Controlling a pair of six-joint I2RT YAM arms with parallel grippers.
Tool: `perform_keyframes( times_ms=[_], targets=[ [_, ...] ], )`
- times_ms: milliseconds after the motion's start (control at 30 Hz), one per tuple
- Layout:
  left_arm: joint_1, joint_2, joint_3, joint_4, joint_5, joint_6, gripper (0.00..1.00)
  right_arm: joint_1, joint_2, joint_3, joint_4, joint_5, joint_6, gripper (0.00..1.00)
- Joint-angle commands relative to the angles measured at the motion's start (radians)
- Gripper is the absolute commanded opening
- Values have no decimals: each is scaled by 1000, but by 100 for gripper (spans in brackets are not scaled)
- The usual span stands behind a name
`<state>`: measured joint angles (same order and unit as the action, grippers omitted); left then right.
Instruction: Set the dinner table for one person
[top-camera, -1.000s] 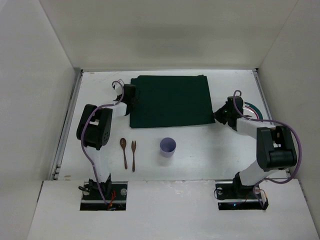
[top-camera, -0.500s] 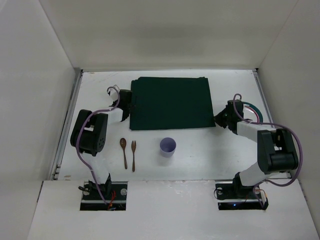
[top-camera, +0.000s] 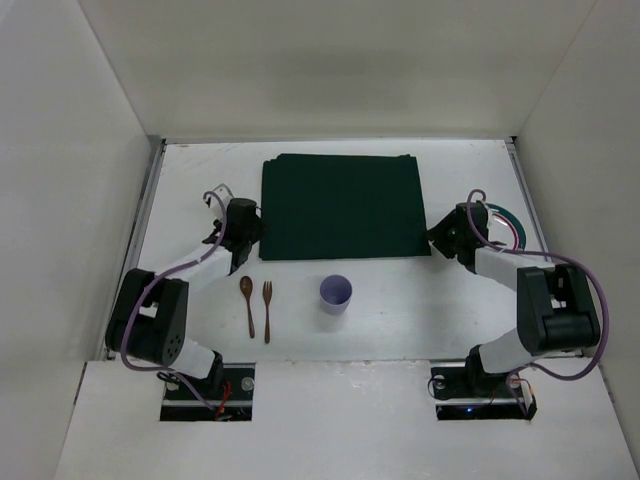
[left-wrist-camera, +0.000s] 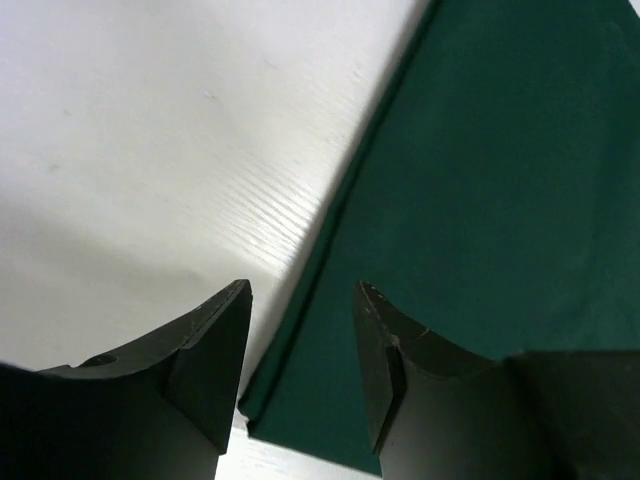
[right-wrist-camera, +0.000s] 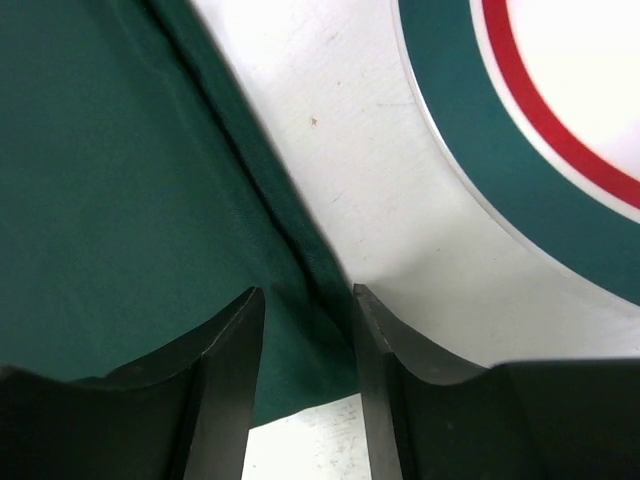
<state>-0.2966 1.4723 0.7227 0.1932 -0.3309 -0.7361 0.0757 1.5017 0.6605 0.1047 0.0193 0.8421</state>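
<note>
On the white dinner table (top-camera: 400, 310) a dark green placemat (top-camera: 340, 205) lies flat at the middle back. At its near left corner my left gripper (top-camera: 250, 232) stands open; in the left wrist view that gripper (left-wrist-camera: 300, 350) straddles the placemat (left-wrist-camera: 500, 180) edge with the corner lying loose between the jaws. My right gripper (top-camera: 438, 238) is open at the near right corner. The right wrist view has the right gripper (right-wrist-camera: 308, 345) over the placemat (right-wrist-camera: 100, 180) corner, gripping nothing.
A plate (top-camera: 507, 222) with a green and red rim lies right of the placemat, partly under the right arm, and shows as a plate (right-wrist-camera: 480, 130) close to the right fingers. A lilac cup (top-camera: 336, 294), a wooden spoon (top-camera: 247, 303) and a fork (top-camera: 267, 308) sit nearer the arms.
Both grippers have opened and let go of the placemat. The placemat, skewed before, now lies square. The left gripper has come nearer along the left edge, its elbow swinging out left.
</note>
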Motion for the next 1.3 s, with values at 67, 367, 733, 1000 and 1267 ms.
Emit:
perform_keyframes(
  times_ms=[67,367,733,1000,1267],
  targets=[
    [-55,12,-51,-24,4,35,42,22,-31,2,1,73,-41,33],
    [-62,63,-63,-15,30,35,18,42,-24,17,-45,79,-55,10],
    [-68,-56,-154,-20,12,23,9,62,-77,-21,-80,110,-55,6],
    [-91,-217,-178,-14,-54,49,45,83,-162,-25,-91,113,-83,53],
    [-124,-444,-232,43,-103,106,59,78,-417,-48,-184,185,-80,67]
  ],
)
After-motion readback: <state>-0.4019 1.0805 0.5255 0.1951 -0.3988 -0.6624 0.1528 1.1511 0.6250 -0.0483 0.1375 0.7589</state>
